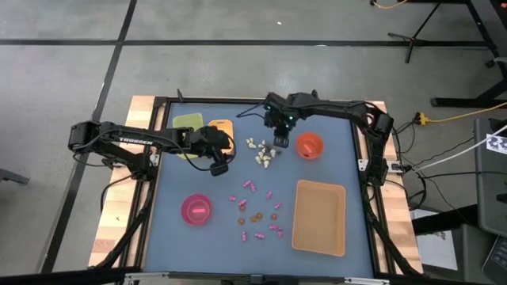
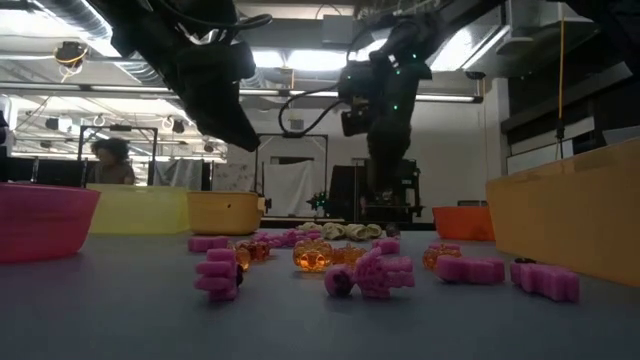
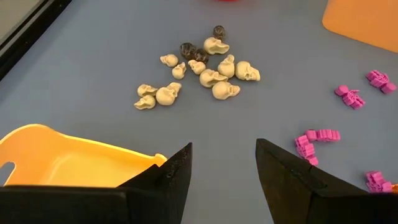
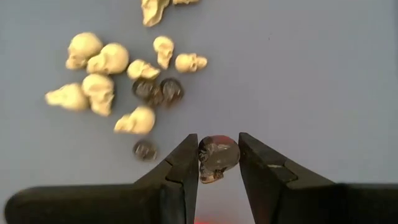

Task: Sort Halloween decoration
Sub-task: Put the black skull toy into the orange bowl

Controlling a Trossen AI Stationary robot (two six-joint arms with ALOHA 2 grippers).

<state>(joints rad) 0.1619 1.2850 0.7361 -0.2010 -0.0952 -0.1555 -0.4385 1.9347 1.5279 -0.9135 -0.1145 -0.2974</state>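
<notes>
Right gripper is above the far middle of the blue bench, between the skull pile and the red-orange bowl. Its jaws are closed part-way on one dark grey skull, pinched between the two fingers and lifted off the surface.

Left gripper is over the left-centre of the bench, just beside the yellow-orange tray. Its jaws stand part-way open with nothing between them.

The cream-white skulls lie in a loose cluster at the far centre of the bench, touching or nearly touching one another. A few more dark grey skulls sit at the edge of that cluster, and one lies apart from it.

The magenta-pink pieces are scattered across the near-centre of the bench, well apart from the skulls, with small orange-brown pieces among them.

Green tray sits at the far left beside the yellow-orange one. Pink bowl is at the near left. Tan tray is at the near right.
</notes>
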